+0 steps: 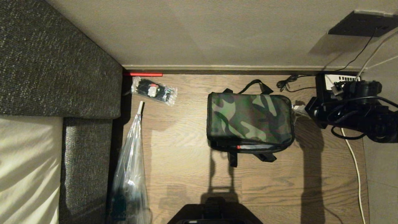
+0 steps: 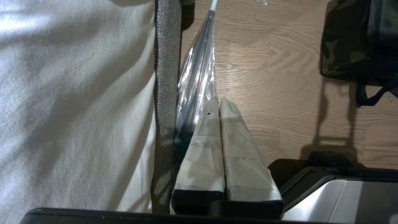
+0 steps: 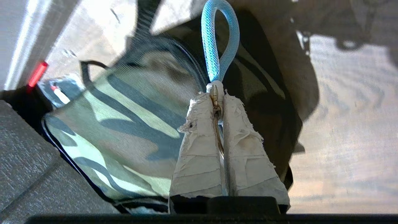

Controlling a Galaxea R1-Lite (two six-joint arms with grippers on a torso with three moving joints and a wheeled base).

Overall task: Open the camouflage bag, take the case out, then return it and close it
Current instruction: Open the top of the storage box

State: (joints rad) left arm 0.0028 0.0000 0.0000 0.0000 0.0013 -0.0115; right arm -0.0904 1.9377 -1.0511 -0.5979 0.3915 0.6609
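Beside camouflage bag (image 1: 250, 119), right end effector (image 3: 217, 93)

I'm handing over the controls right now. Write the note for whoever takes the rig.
Right pincer: shut on the blue loop pull, at the right end of the camouflage bag.
Left pincer: shut, empty, parked by the sofa beside a clear wrapped umbrella.
Bag: on the wooden floor near the wall, lid down; a red sliver of lining shows at its near edge.
Case: not visible.
Stage: cannot tell whether this is opening or closing; check before pulling further.
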